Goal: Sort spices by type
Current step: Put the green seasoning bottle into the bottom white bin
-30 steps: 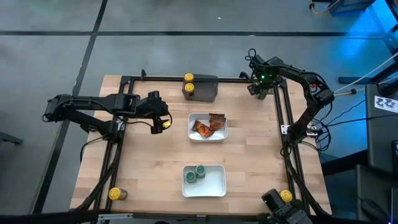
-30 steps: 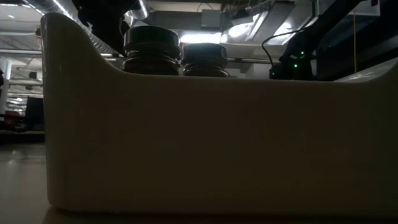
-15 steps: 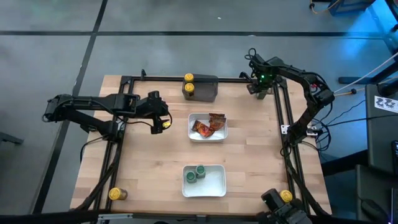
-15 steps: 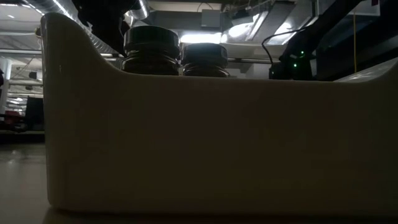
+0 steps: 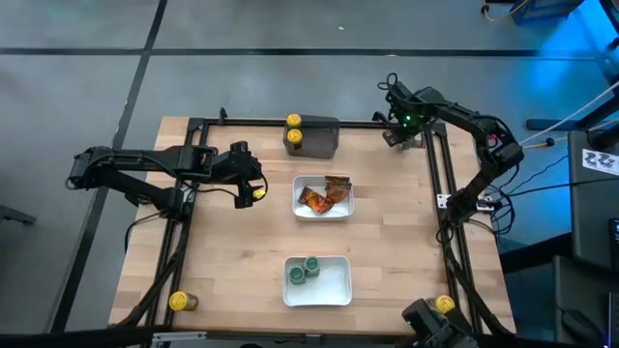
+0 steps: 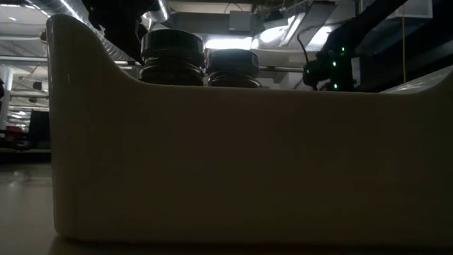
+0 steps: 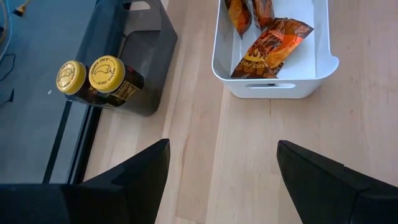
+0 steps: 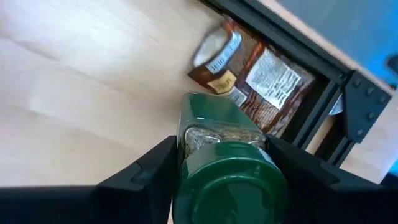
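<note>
- My high view hangs above, looking straight down on the whole wooden table [image 5: 232, 261], both arms and the grey floor around it.
- My low view sits at table-top height, pressed close against the near white tray [image 6: 233, 163], which fills most of the picture; the green-lidded jars [image 6: 172, 55] peek over its rim. The high view shows that tray [image 5: 334, 282] too.
- My left wrist view looks down over the sachet tray [image 7: 277, 87] and the dark grey block [image 7: 140, 59], both shared with the high view.
- My right wrist view sits very near a green-lidded jar [image 8: 227, 171], facing the table frame [image 8: 323, 74].
</note>
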Controlling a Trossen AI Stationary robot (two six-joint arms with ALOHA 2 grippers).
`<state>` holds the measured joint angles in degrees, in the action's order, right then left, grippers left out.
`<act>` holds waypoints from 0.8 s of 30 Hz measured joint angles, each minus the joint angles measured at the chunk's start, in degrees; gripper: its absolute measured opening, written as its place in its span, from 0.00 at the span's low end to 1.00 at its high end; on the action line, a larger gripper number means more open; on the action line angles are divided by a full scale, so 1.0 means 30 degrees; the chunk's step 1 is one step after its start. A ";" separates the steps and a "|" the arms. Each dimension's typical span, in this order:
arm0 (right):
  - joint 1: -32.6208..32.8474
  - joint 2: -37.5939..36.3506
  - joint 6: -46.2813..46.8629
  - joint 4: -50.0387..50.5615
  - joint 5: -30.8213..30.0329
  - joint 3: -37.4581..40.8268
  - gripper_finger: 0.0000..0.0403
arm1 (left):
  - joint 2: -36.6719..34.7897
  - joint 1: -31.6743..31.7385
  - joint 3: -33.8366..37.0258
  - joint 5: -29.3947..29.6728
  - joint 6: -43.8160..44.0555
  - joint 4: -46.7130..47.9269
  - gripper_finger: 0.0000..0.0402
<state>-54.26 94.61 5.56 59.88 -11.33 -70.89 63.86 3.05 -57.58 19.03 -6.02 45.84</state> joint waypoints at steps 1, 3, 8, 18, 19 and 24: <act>0.0262 -0.0200 -0.0021 0.0290 0.0014 -0.0256 0.53 | 0.0000 0.0000 0.0000 0.0000 -0.0066 0.0000 0.70; 0.0916 -0.0595 -0.0068 0.1085 0.0051 -0.0645 0.53 | 0.0000 0.0000 0.0000 0.0002 -0.0149 0.0006 0.70; 0.3085 -0.2016 0.0010 0.2294 0.0138 -0.1712 0.53 | 0.0000 0.0000 0.0000 0.0000 -0.0146 0.0007 0.70; 0.9319 -0.4719 0.0673 0.3133 0.0305 -0.3099 0.53 | 0.0000 0.0000 0.0000 0.0000 -0.0123 -0.0022 0.70; 1.0024 -0.4885 0.0736 0.3127 0.0305 -0.3210 0.53 | 0.0000 0.0000 -0.0004 0.0000 -0.0037 -0.0029 0.70; 1.3481 -0.5058 0.1319 0.3075 0.0364 -0.3637 0.53 | 0.0000 0.0000 -0.0005 -0.0005 0.1057 -0.0083 0.70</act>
<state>-13.82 79.44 9.52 69.10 -10.24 -81.80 63.86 3.05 -57.60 19.01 -2.85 45.60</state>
